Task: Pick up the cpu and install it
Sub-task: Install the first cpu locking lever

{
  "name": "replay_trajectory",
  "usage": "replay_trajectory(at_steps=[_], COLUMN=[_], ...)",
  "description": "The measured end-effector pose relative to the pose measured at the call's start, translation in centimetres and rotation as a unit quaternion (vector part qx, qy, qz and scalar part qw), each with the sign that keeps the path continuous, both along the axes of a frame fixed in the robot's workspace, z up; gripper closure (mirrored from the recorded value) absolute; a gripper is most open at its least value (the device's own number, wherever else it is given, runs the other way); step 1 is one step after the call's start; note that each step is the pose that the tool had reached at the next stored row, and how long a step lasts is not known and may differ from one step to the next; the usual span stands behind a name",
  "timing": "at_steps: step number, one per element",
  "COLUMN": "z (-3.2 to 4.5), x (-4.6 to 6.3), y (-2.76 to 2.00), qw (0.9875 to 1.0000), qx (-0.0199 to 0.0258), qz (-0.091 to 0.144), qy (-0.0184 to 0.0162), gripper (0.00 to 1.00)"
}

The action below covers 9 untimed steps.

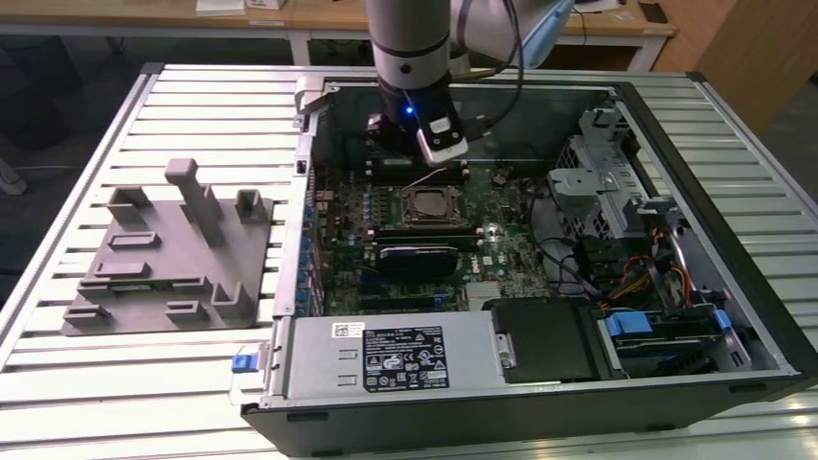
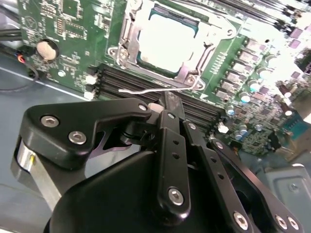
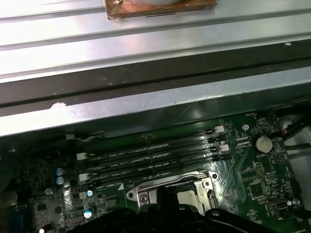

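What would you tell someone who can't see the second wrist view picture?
A pale silver cpu sits inside its square socket frame on a green motherboard. The robot's black pincer is close to the camera, its tips near a thin metal lever beside the socket. Dark memory slots run between socket and pincer.

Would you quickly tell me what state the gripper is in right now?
Gripper: fingers shut, holding nothing visible, just above the socket lever; the cpu sits in the socket.
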<state>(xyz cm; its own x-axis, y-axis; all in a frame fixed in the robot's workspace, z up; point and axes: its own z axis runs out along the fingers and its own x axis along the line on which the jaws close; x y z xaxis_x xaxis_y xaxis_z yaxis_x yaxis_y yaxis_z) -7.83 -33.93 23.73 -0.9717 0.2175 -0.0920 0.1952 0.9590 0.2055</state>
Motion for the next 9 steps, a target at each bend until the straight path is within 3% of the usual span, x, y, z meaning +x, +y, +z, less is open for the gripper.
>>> replay_trajectory(at_steps=[6,9], z=[-0.23,-0.48], x=[0.02,0.03], y=[0.00,0.00], qw=[0.9998,0.9997], qx=[-0.0011,-0.0015], qz=[-0.005,-0.015], qy=[-0.0181,-0.0204], gripper=[0.89,0.89])
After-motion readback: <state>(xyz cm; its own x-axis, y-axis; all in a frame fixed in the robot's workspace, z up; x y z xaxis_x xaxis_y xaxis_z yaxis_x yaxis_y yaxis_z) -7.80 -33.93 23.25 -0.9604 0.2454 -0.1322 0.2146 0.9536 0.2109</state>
